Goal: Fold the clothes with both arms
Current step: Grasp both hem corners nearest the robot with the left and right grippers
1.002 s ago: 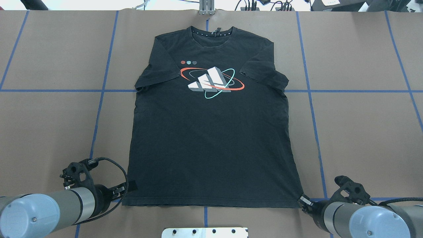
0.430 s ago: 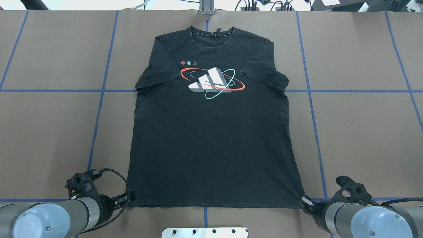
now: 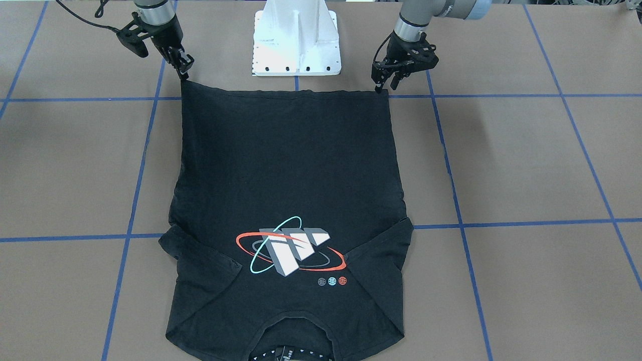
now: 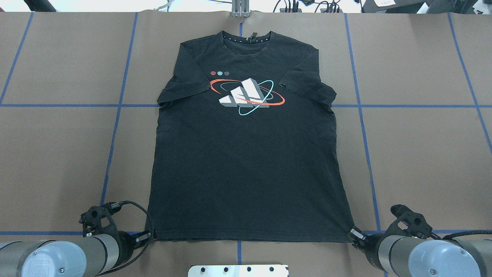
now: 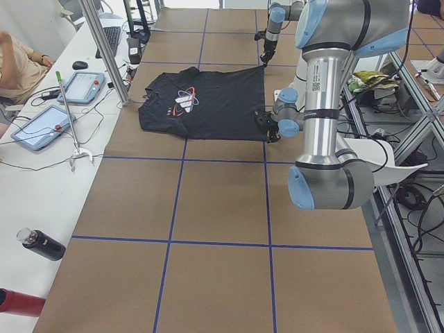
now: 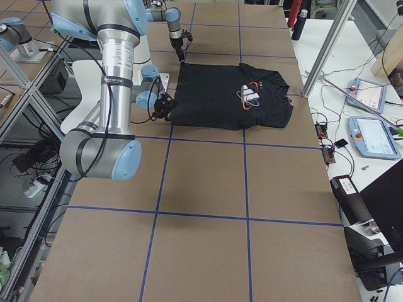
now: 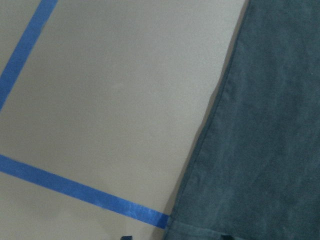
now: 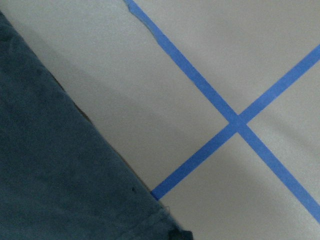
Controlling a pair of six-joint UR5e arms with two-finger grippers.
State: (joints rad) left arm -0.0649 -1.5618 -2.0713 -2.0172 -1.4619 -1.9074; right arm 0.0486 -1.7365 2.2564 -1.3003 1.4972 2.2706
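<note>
We see the black T-shirt spread flat on the brown worktop, print side up. Its collar lies on the far side from the robot, and its hem runs along the near side, just ahead of the white pedestal base. The orbit logo sits on the chest, with the three small dots just above it toward the collar. Both short sleeves lie angled out from the body.

We find the left end effector low at the hem corner on the robot's left. Its jaws stand apart, and in the left wrist view the corner lies between the tips. The right end effector is at the opposite hem corner, its jaws narrow and pinched onto the fabric there. Both arms reach in low from the robot's side.

Blue tape lines mark a grid on the worktop, and one of them passes under the shirt near the sleeves.
</note>
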